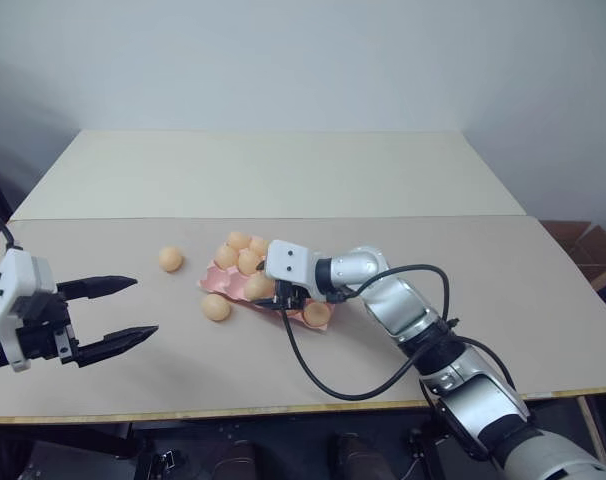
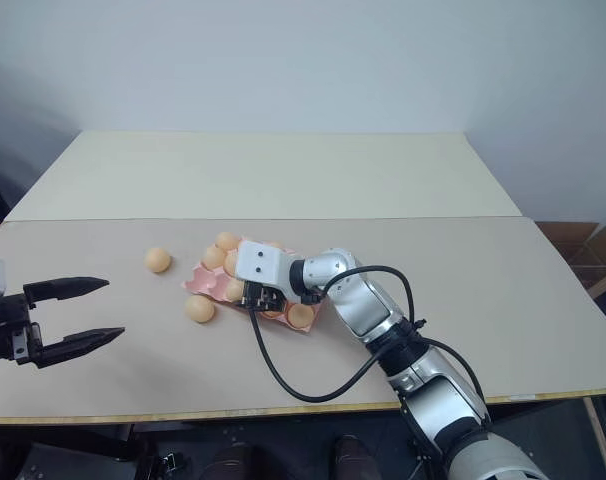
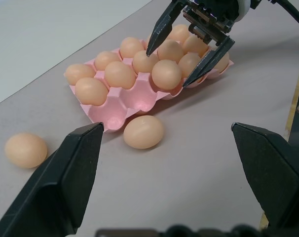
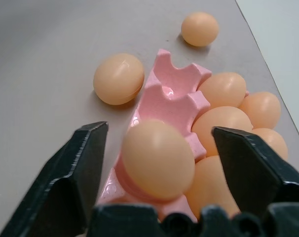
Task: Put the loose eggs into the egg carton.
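Right gripper (image 3: 190, 52) poised over the near row of the egg carton (image 3: 121, 109), fingers spread apart and straddling a freshly seated egg (image 4: 158, 159) without clamping it. Left gripper (image 1: 118, 313) hanging well to the left above the table (image 1: 483, 300), fingers wide apart, nothing between them. Carton lying mid-table at a slant, mostly filled, with two cups at its near-left end looking bare. Two loose eggs on the table: one (image 1: 216, 307) just beside the carton's near-left corner, another (image 1: 170, 259) farther left and a little farther away. Risks from here, as a judgement: pulling the right gripper back at a slant could clip the seated egg and tip it out of its cup; a fingertip catching the carton's rim could drag the light tray and jolt its neighbours; the tray sliding left could knock the close loose egg into a roll. Round eggs on a smooth board likely to run off at the lightest nudge, so a sideways approach to either looks chancy. Close egg partly hemmed in by the carton wall, leaving little room for a finger on that side; far-left egg standing free. Nothing else on the table to obstruct.
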Available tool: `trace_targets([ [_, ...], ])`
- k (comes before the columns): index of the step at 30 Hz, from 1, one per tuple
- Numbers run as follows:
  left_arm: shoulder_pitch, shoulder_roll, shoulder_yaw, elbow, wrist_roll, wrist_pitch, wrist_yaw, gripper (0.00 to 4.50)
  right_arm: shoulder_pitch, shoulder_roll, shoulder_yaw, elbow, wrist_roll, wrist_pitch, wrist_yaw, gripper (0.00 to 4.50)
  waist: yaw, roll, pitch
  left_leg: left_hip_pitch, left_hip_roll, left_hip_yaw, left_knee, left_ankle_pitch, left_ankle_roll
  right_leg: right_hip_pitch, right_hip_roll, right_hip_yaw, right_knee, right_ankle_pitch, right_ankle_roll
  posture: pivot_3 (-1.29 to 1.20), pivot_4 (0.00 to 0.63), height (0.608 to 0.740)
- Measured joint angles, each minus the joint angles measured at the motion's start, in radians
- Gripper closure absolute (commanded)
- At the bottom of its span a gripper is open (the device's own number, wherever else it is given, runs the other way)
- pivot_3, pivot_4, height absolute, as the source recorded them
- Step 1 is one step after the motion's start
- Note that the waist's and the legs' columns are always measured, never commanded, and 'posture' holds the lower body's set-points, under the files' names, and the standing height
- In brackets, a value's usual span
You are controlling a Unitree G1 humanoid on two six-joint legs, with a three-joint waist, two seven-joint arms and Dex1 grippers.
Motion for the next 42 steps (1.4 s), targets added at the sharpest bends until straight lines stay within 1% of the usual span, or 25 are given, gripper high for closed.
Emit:
trace_targets([
  [3,0.0,0.0,0.0,0.0,-0.01,0.0,0.001,0.0,0.002,-0.014,-0.006,-0.023,0.007,0.003,0.004,0.04,0.0,0.0,0.0,0.0,0.0,0.0,0.0,0.0,0.0,0.0,0.0,0.0,0.0,0.0,0.0,0.0,0.15,0.74],
  [5,-0.001,0.0,0.0,0.0,-0.013,0.0,0.003,0.0,0.007,-0.035,-0.04,-0.064,0.034,0.014,0.014,0.04,0.002,0.0,0.0,0.0,0.0,0.0,0.0,0.0,0.0,0.0,0.0,0.0,0.0,0.0,0.0,0.0,0.15,0.74],
  [9,-0.012,0.001,-0.003,0.005,-0.013,-0.003,0.003,0.0,0.055,-0.136,-0.162,-0.184,0.13,0.046,0.06,0.04,0.009,0.0,0.0,0.0,-0.001,0.0,0.0,0.0,0.0,0.001,-0.001,-0.001,-0.002,0.0,0.0,0.0,0.15,0.74],
  [12,-0.023,0.004,-0.013,0.028,-0.008,-0.011,-0.004,0.0,0.123,-0.245,-0.279,-0.262,0.236,0.076,0.121,0.04,0.01,0.0,0.0,-0.001,-0.001,0.001,0.0,0.0,0.0,0.001,-0.002,0.0,-0.003,0.0,0.0,0.0,0.15,0.74],
  [14,-0.038,0.007,-0.025,0.069,0.012,-0.033,-0.013,0.0,0.195,-0.361,-0.381,-0.313,0.323,0.088,0.192,0.04,0.015,0.0,0.0,0.0,-0.001,0.001,-0.001,0.0,0.0,0.001,-0.001,-0.001,-0.003,-0.001,0.0,0.0,0.15,0.74],
  [18,-0.062,0.018,-0.045,0.122,0.031,-0.055,-0.027,0.0,0.303,-0.517,-0.508,-0.372,0.435,0.088,0.307,0.04,0.011,0.0,0.0,0.0,0.0,0.001,-0.001,0.0,0.0,0.001,0.0,0.0,-0.003,-0.001,0.0,0.0,0.15,0.74],
  [19,-0.063,0.02,-0.045,0.124,0.031,-0.055,-0.03,0.0,0.315,-0.532,-0.523,-0.375,0.449,0.088,0.325,0.04,0.008,0.0,0.0,0.001,0.0,0.001,-0.001,0.0,0.0,0.001,0.0,0.0,-0.002,-0.001,0.0,0.0,0.15,0.74],
  [21,-0.077,0.023,-0.058,0.124,0.032,-0.06,-0.041,0.0,0.404,-0.616,-0.597,-0.386,0.524,0.088,0.414,0.04,0.01,0.0,0.0,0.001,-0.001,0.001,-0.001,0.0,0.0,0.001,-0.001,0.0,-0.003,-0.001,0.0,0.0,0.15,0.74],
  [24,-0.075,0.023,-0.06,0.131,0.038,-0.069,-0.046,0.0,0.488,-0.69,-0.686,-0.381,0.576,0.088,0.48,0.04,0.008,0.0,0.0,0.001,-0.001,0.002,-0.001,0.0,0.0,0.001,-0.002,0.001,-0.003,0.0,0.001,0.0,0.15,0.74],
  [27,-0.07,0.021,-0.062,0.131,0.047,-0.076,-0.045,0.0,0.533,-0.714,-0.734,-0.382,0.608,0.088,0.495,0.04,0.003,0.0,0.0,0.003,-0.001,0.002,-0.001,0.0,0.0,0.001,-0.002,0.001,-0.002,0.0,0.001,0.0,0.15,0.74],
  [36,-0.056,-0.004,-0.089,0.13,0.067,-0.095,-0.025,0.0,0.541,-0.717,-0.738,-0.385,0.636,0.088,0.48,0.04,0.008,0.0,0.0,0.001,-0.001,0.002,-0.001,0.0,0.0,0.001,-0.002,0.002,-0.003,0.0,0.001,0.0,0.15,0.74],
  [38,-0.059,-0.02,-0.114,0.116,0.085,-0.095,0.011,0.0,0.541,-0.717,-0.738,-0.386,0.645,0.088,0.478,0.04,0.01,0.0,0.0,0.001,-0.001,0.002,-0.001,0.0,0.0,0.001,-0.002,0.002,-0.003,0.0,0.001,0.0,0.15,0.74],
  [42,-0.07,-0.086,-0.209,0.09,0.115,-0.092,0.096,0.0,0.54,-0.717,-0.738,-0.392,0.669,0.088,0.467,0.04,0.015,0.0,0.0,0.001,-0.002,0.002,-0.001,0.0,0.0,0.001,-0.002,0.002,-0.003,0.0,0.001,0.0,0.15,0.74],
])
